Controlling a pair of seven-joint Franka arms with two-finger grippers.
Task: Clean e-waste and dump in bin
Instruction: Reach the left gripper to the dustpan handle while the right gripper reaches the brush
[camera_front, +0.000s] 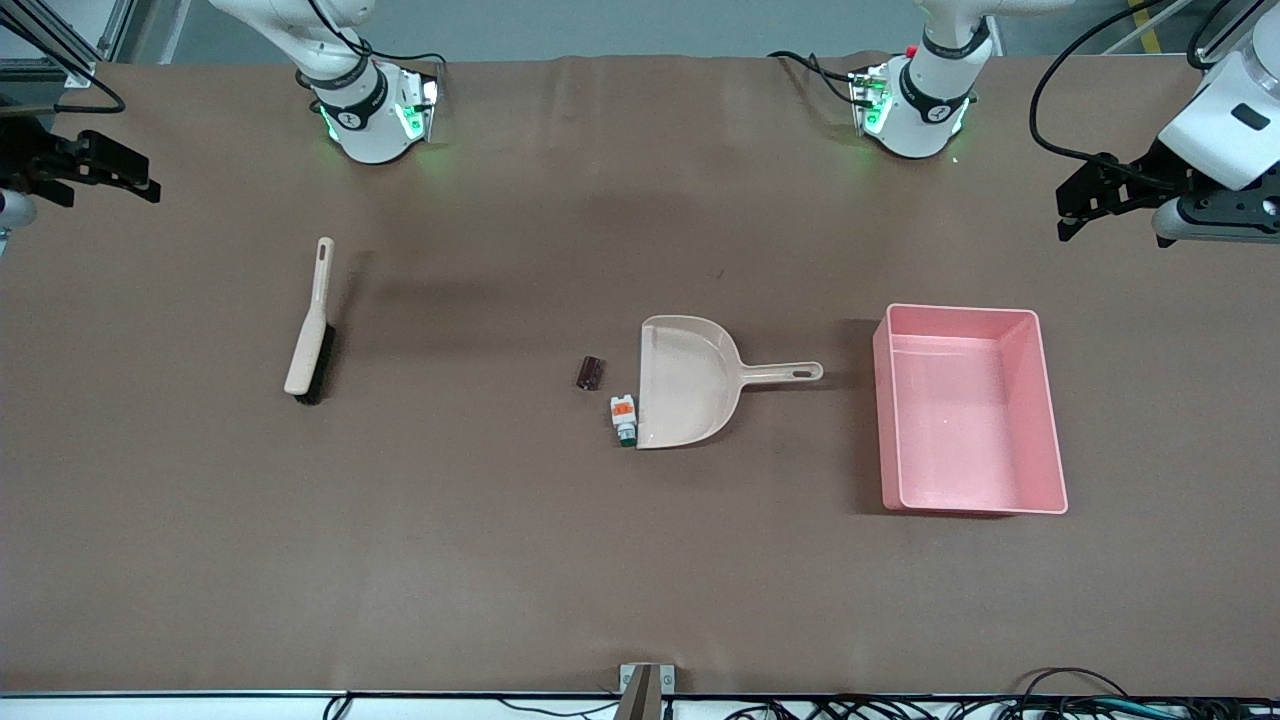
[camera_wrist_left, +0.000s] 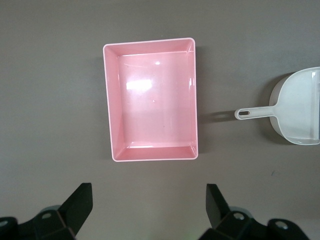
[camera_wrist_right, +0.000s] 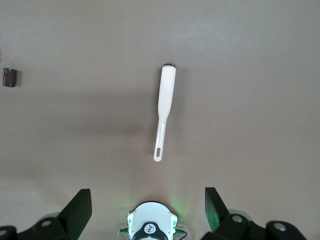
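Observation:
The e-waste lies mid-table: a dark maroon block (camera_front: 591, 372) (camera_wrist_right: 9, 77) and a white-silver piece with an orange mark and green tip (camera_front: 624, 417), which rests against the open lip of the beige dustpan (camera_front: 688, 382) (camera_wrist_left: 300, 107). The pink bin (camera_front: 965, 410) (camera_wrist_left: 152, 100) stands beside the dustpan's handle, toward the left arm's end. My left gripper (camera_front: 1068, 215) (camera_wrist_left: 149, 200) hangs open and holds nothing, high over that end of the table. Over the right arm's end my right gripper (camera_front: 130, 185) (camera_wrist_right: 148, 200) is also open, with nothing between its fingers.
A beige hand brush with dark bristles (camera_front: 310, 340) (camera_wrist_right: 165, 107) lies toward the right arm's end. The two arm bases (camera_front: 375, 110) (camera_front: 915, 100) stand along the table's edge farthest from the front camera. A brown cloth covers the table.

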